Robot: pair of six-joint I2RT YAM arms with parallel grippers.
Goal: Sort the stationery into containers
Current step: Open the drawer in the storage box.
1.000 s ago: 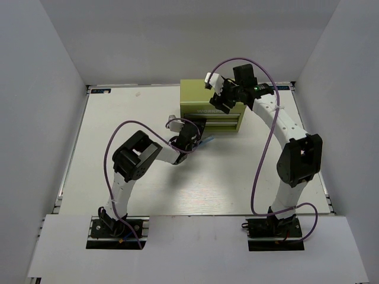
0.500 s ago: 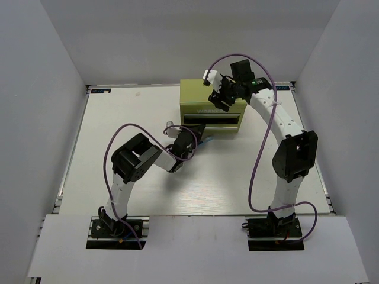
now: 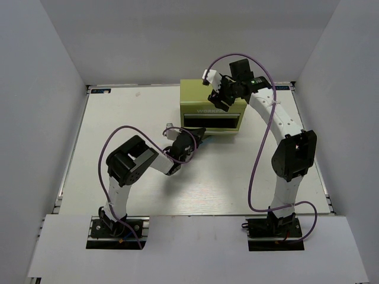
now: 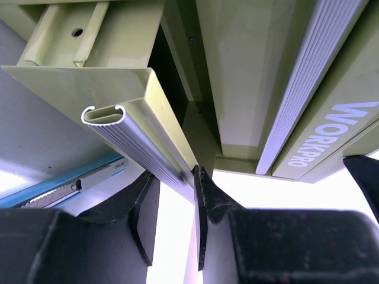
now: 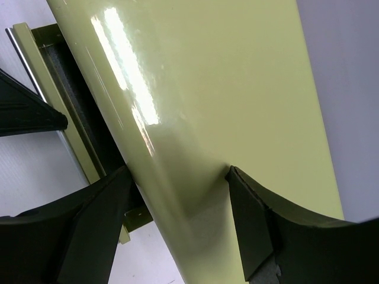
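Note:
The yellow-green chest (image 3: 201, 94) stands at the back of the table, lettering on its front. One shallow drawer (image 3: 210, 120) is pulled out a little and shows dark inside. My left gripper (image 3: 199, 135) is at the chest's front. In the left wrist view this gripper (image 4: 173, 173) is shut on the drawer's ribbed silver handle (image 4: 142, 148). My right gripper (image 3: 220, 97) sits on the chest's top; its wide jaws (image 5: 177, 171) straddle the top front edge of the chest (image 5: 225, 89). A pale blue-silver utility knife (image 4: 59, 186) lies on the table under the drawer.
White walls close in the table on three sides. The left arm's elbow (image 3: 130, 163) hangs over the table's middle left. The right arm's elbow (image 3: 293, 157) stands near the right edge. Purple cables (image 3: 260, 148) loop beside both arms.
The left arm's elbow drew back toward the near left, and a dark gap opened in the chest's front as the drawer came out. The right gripper stayed in place on the top.

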